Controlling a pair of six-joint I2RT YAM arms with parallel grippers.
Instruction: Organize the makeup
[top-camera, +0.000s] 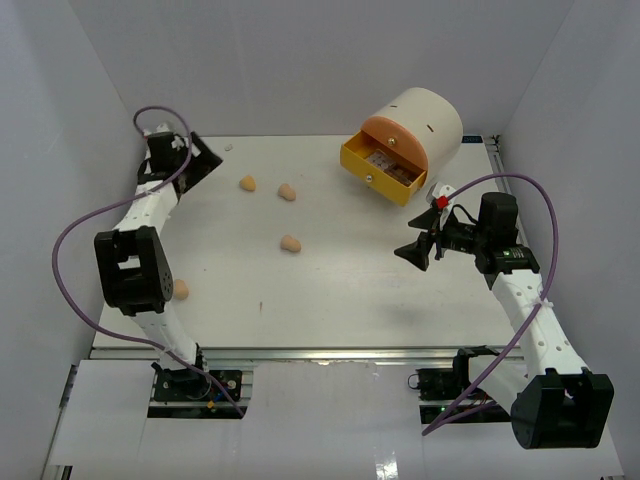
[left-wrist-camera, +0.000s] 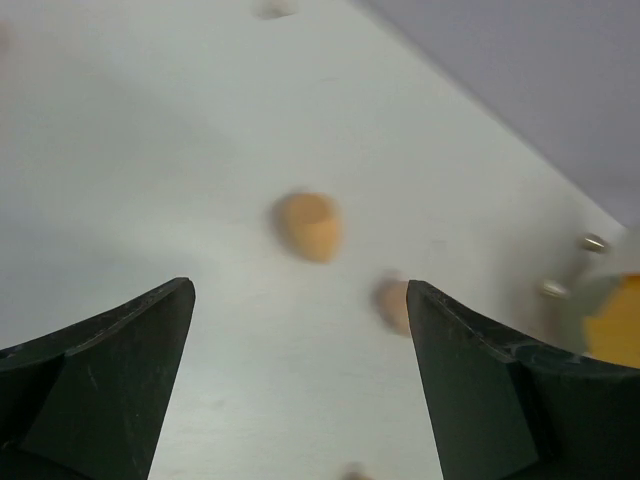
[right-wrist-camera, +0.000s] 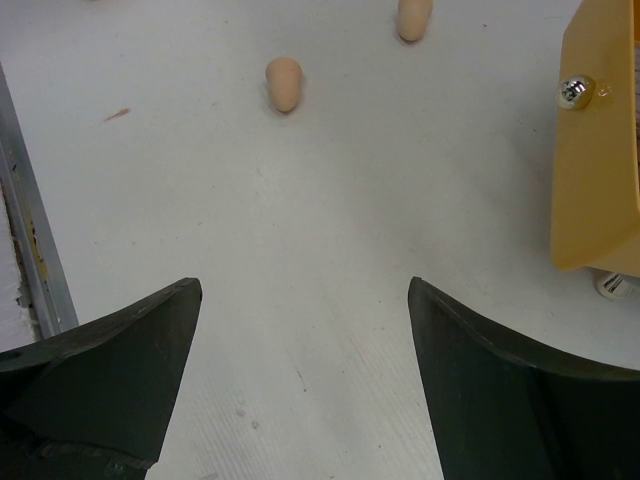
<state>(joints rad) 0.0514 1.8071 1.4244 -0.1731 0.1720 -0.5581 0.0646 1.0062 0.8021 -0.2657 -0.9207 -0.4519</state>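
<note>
Several peach egg-shaped sponges lie on the white table: two at the back, one in the middle, and one at the near left beside the left arm. The yellow drawer stands open with palettes inside. My left gripper is open and empty at the far left back; its wrist view shows it above bare table, with blurred sponges ahead. My right gripper is open and empty; in its wrist view two sponges lie ahead.
The big cream cylinder stands at the back right, holding the drawer. The drawer's yellow front with its metal knob is to the back left of my right gripper. Grey walls close in the left, back and right. A metal rail runs along the near edge.
</note>
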